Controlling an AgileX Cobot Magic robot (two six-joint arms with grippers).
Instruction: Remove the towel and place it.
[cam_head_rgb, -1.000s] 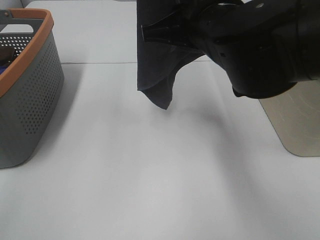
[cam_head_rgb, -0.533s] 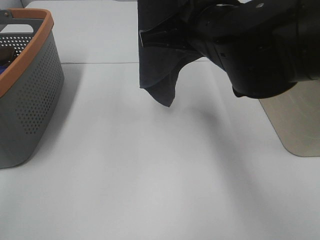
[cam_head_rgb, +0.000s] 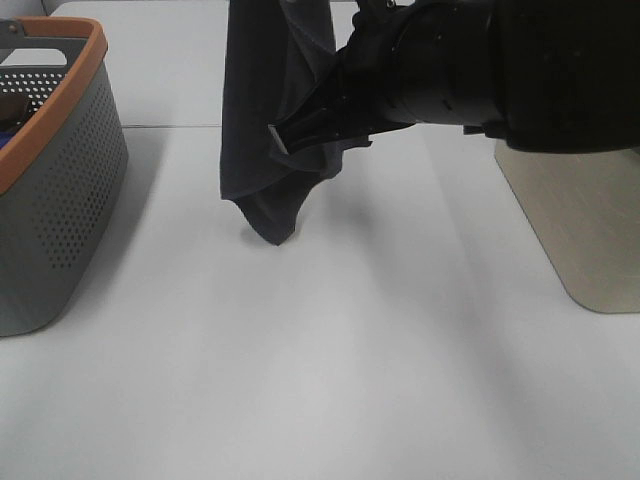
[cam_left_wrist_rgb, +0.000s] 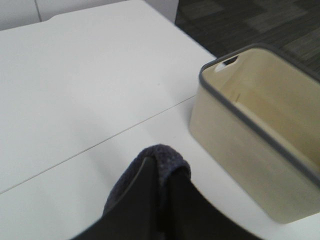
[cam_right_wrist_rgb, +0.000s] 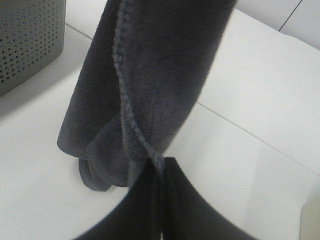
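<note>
**Inspector:** Start at the near edge. What stands on the table (cam_head_rgb: 320, 400)?

**Assistant:** The near part of the white top shows only its own surface. On the left stands a grey perforated basket (cam_head_rgb: 70, 200) with an orange rim. On the right stands a beige bin (cam_head_rgb: 575, 230) with a dark rim. The two are well apart, with the middle of the table between them.

**Inspector:** Location of the towel (cam_head_rgb: 260, 120)?

**Assistant:** It hangs in the air over the middle of the table, further back than the basket's near corner and nearer the basket than the bin. It is dark and plush and drapes in vertical folds. Its upper part runs out of the top of the high view. Its lowest point hangs just over the table, above a faint shadow. I cannot tell whether that point touches the surface.

**Inspector:** State of the right gripper (cam_head_rgb: 280, 140)?

**Assistant:** Its jaws are pressed together on the towel, part-way down the cloth at its right edge. The wrist view shows the stitched hem (cam_right_wrist_rgb: 125, 90) running down into the pinch. The right arm (cam_head_rgb: 480, 70) reaches in from the far right, above the bin.

**Inspector:** The left gripper (cam_left_wrist_rgb: 162, 172)?

**Assistant:** It shows only in its own wrist view. Its jaws are clamped together with a fold of the towel caught at the tips. The bin lies below and beyond it.

**Inspector:** Furthest back?

**Assistant:** A thin seam (cam_head_rgb: 170, 126) crosses the table behind the towel, and the white top goes on past it.
</note>
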